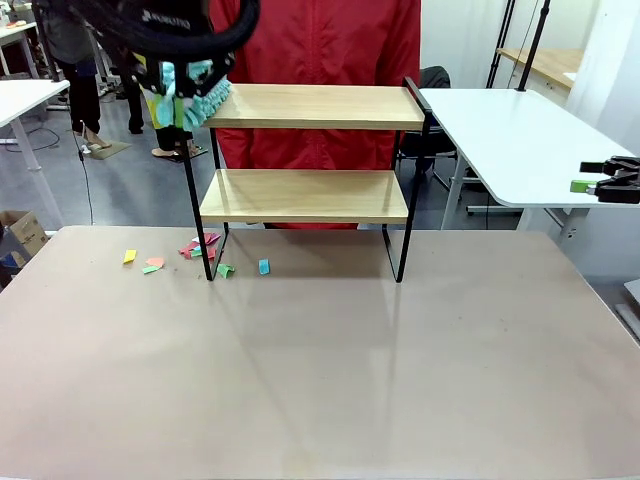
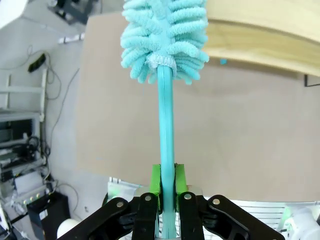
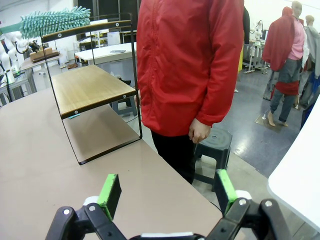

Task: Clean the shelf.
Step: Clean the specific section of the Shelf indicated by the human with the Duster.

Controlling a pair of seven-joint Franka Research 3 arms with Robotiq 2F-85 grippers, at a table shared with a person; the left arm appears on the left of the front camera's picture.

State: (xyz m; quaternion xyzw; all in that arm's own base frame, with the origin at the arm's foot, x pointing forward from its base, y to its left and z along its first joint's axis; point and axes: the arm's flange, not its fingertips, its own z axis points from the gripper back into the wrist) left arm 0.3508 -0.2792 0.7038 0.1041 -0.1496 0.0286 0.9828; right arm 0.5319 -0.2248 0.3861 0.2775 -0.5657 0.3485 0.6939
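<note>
1. Left wrist view: left gripper [image 2: 167,185] is clamped on the handle of a teal duster [image 2: 165,45], low on the stick. That makes a long lever, so a side load at the head could twist or slip it in the pads.
2. Duster head is at the left end of the shelf [image 1: 310,106] top board; contact unclear. Rack looks light on thin legs, so too hard a push would likely slide or tip it toward the person [image 1: 320,40] close behind.
3. Paper scraps [image 1: 197,247] lie on the table [image 1: 320,380] by the left front leg. A low sweep may scatter them.
4. Right gripper [image 3: 167,192] has its jaws wide and empty, well off to the right, not bracing the rack.
5. Shelf stands upright at the far middle of the table: two light wood boards in a black frame. Both boards look bare.
</note>
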